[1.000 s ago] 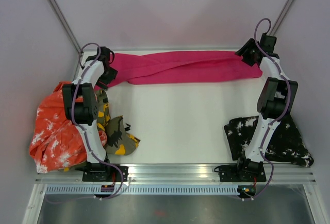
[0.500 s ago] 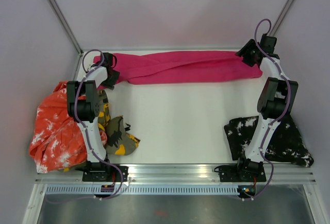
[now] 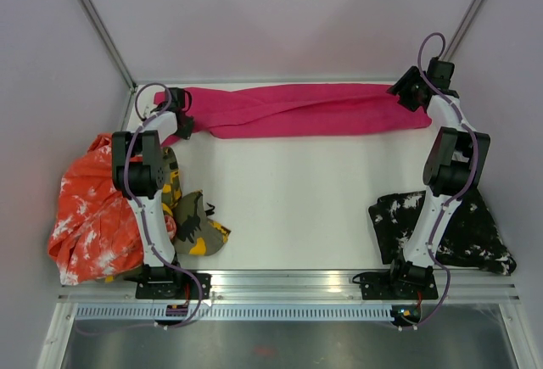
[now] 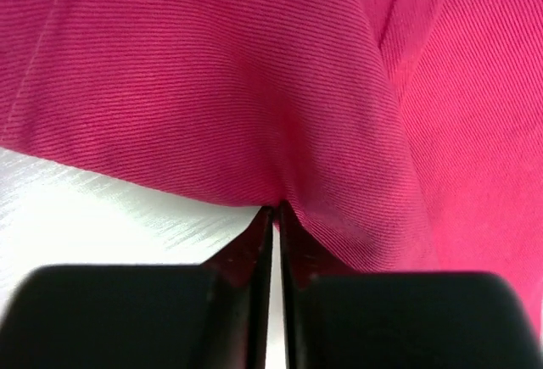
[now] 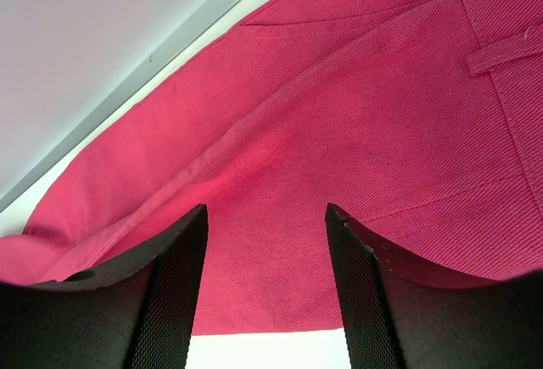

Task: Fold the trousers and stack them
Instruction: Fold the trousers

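Top external view, nearest the arm bases: an orange-and-white pair [image 3: 89,212] lies heaped at the lower left, with a camouflage pair [image 3: 199,226] just beside it. A black splattered pair [image 3: 479,233] lies at the lower right, under the right arm. Beyond them is bare white surface [image 3: 288,191]. At the far edge, across the upper middle of the frame, the pink trousers [image 3: 297,108] lie stretched out, legs to the left and waist to the right.

The left pincer [image 3: 178,106] sits at the leg end. Its wrist view shows it pressed together on a small pucker of pink cloth at the very tips [image 4: 276,208]. The right pincer [image 3: 409,89] is at the waist end, spread wide over the cloth and gripping nothing [image 5: 265,208]; a belt loop shows at the upper right of that view.

The step in hand looks like straightening the leg end with the left pincer alone. The right side should probably stay open and still while the left moves the leg end. The leg end should then go toward the far edge, the waist end staying where it lies. The left bite looks shallow and could slip.

No brand, label or writing can be read.
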`<move>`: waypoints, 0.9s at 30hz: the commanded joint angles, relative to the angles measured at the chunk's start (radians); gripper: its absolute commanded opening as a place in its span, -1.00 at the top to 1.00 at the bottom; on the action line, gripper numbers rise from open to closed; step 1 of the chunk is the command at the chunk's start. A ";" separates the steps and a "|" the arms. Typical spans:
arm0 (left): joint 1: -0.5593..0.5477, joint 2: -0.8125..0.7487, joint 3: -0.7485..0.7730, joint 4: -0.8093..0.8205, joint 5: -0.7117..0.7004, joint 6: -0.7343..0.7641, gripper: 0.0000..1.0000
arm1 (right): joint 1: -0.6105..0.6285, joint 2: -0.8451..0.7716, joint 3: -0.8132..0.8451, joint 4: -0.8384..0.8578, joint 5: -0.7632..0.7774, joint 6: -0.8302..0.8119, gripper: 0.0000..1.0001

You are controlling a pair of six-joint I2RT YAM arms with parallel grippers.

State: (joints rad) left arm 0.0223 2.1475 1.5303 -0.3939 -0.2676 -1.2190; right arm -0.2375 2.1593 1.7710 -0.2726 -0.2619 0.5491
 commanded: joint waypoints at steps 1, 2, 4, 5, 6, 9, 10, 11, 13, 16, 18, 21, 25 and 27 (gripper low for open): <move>0.018 0.049 -0.007 -0.048 0.016 -0.017 0.95 | 0.000 0.001 -0.007 0.024 0.012 -0.009 -0.28; 0.021 0.045 -0.004 -0.048 0.016 -0.011 0.95 | 0.000 0.001 -0.007 0.026 0.012 -0.008 -0.28; 0.036 0.035 0.010 -0.059 0.010 0.021 0.95 | 0.000 0.001 -0.004 0.024 0.009 -0.008 -0.27; 0.039 0.014 0.019 -0.066 0.005 0.033 0.95 | 0.000 0.001 -0.002 0.024 0.006 -0.006 -0.28; 0.044 -0.001 0.037 -0.083 -0.004 0.048 0.95 | 0.000 -0.003 -0.001 0.024 0.003 -0.009 -0.27; 0.044 -0.070 0.103 -0.126 -0.065 0.149 0.95 | 0.000 -0.004 0.002 0.024 0.006 -0.012 -0.27; 0.044 -0.084 0.123 -0.134 -0.077 0.173 0.95 | 0.000 -0.003 0.004 0.026 0.006 -0.011 -0.27; 0.044 -0.095 0.145 -0.141 -0.090 0.197 0.95 | 0.000 -0.001 0.008 0.026 0.006 -0.011 -0.27; 0.044 -0.112 0.217 -0.151 -0.111 0.266 0.95 | 0.000 0.011 0.016 0.026 0.001 -0.011 -0.28; 0.044 -0.078 0.335 -0.155 -0.122 0.341 0.95 | 0.000 0.027 0.030 0.024 0.000 -0.011 -0.27; 0.044 -0.052 0.422 -0.168 -0.120 0.355 0.95 | 0.000 0.036 0.041 0.024 0.000 -0.011 -0.27; 0.044 0.011 0.519 -0.178 -0.105 0.348 0.95 | 0.000 0.048 0.053 0.024 0.003 -0.011 -0.27; 0.044 0.164 0.657 -0.178 -0.061 0.326 0.95 | 0.001 0.074 0.071 0.024 0.001 -0.011 -0.27; 0.044 0.216 0.720 -0.165 -0.053 0.303 0.95 | 0.001 0.092 0.082 0.026 -0.005 -0.011 -0.27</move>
State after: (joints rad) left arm 0.0547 2.2528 2.1822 -0.5583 -0.3168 -0.9253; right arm -0.2375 2.2253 1.7992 -0.2695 -0.2611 0.5488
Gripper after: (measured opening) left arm 0.026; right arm 0.636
